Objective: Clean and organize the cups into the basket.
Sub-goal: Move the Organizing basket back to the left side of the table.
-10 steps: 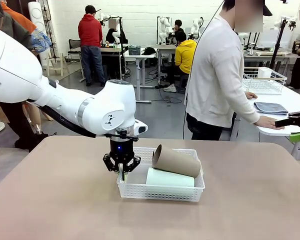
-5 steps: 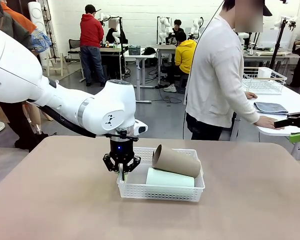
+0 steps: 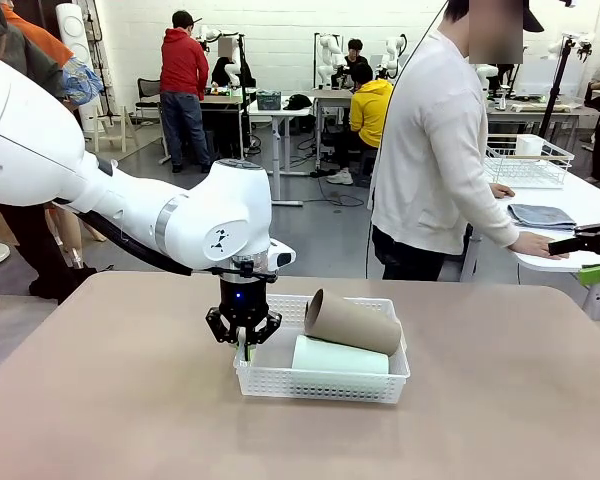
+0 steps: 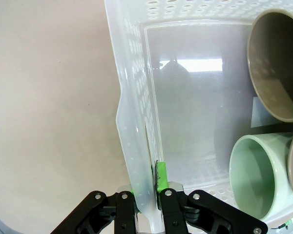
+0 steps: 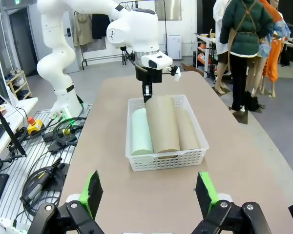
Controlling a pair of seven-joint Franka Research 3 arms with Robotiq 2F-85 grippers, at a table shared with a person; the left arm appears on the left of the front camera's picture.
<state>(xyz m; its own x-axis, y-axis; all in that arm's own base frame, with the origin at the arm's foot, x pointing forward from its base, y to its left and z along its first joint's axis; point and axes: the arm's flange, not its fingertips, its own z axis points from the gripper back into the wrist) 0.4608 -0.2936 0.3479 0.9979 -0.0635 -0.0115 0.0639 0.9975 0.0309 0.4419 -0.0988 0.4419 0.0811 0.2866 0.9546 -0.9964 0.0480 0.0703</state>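
pinching the basket [image 4: 136, 146] wall, the left gripper [image 4: 145, 195] is set to reposition it — three cups [image 5: 161, 124] already inside; right gripper [image 5: 149, 195] hangs open, so next — drag gently along the worktop [image 3: 130, 400].

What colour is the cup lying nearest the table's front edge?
Pale mint green cup; the left wrist view shows it best.

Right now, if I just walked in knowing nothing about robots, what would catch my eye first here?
Probably the big white left arm reaching over the table, its left gripper pinched shut on the end wall of the white basket. Next, the cups lying on their sides inside it: a mint green cup with a tan cup resting on top. Behind the table, a person in white has turned away.
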